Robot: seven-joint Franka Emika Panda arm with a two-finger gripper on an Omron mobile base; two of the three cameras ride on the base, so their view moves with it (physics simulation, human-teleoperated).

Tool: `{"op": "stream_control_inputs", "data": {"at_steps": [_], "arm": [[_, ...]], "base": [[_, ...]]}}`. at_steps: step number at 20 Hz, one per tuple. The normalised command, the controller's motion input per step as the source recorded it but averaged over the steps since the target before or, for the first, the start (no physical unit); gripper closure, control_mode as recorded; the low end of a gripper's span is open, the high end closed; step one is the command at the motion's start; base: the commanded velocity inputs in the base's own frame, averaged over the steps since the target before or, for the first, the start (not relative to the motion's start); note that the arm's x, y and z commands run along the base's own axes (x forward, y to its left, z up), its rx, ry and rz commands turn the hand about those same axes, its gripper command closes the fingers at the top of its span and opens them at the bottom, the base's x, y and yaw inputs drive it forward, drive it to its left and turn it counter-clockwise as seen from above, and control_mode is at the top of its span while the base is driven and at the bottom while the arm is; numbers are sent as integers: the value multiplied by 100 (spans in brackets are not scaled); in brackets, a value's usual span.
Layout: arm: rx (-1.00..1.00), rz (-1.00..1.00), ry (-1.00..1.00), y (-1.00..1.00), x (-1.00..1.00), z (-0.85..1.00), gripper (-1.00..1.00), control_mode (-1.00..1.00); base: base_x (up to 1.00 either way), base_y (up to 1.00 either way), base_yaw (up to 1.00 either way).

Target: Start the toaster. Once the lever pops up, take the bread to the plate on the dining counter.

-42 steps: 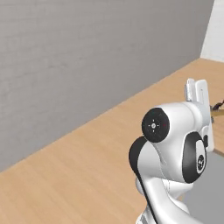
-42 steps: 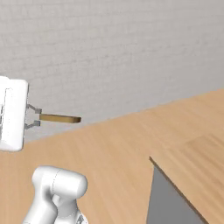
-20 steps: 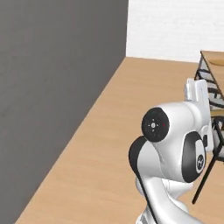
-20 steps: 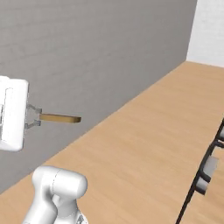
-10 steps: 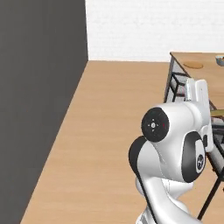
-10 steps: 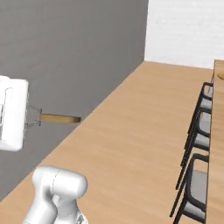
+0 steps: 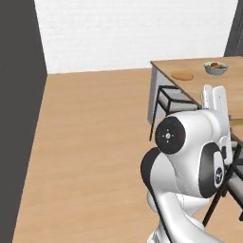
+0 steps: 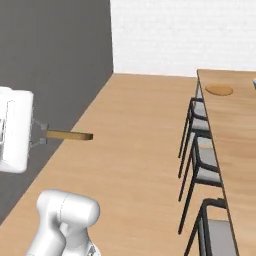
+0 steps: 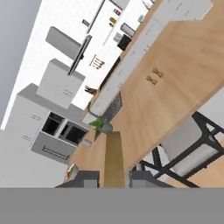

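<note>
One thin tan bread (image 8: pixel 69 135) slice

Kitchen-diner, wood and white brick.
A light wood floor (image 8: pixel 135 150) meets a dark grey wall (image 8: pixel 55 60) and white brick wall (image 7: pixel 133 33); black chairs (image 8: pixel 200 155) line one side.

matt light-wood dining counter (image 8: pixel 235 125), smooth wood-plank floor (image 7: pixel 95 142), matt tan bread (image 8: pixel 69 135), black metal chairs (image 8: pixel 197 150)
</note>
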Motion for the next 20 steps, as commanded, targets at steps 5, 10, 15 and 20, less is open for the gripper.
{"op": "stream_control_inputs", "data": {"at_steps": [5,10,15,20], "arm": [[0,0,0,0,0,0,100,100],[0,0,0,0,0,0,100,100],[0,0,0,0,0,0,100,100],[0,0,0,0,0,0,100,100]], "base": [[100,51,-46],[100,66,-51],[99,75,-57],[87,82,-57]]}}
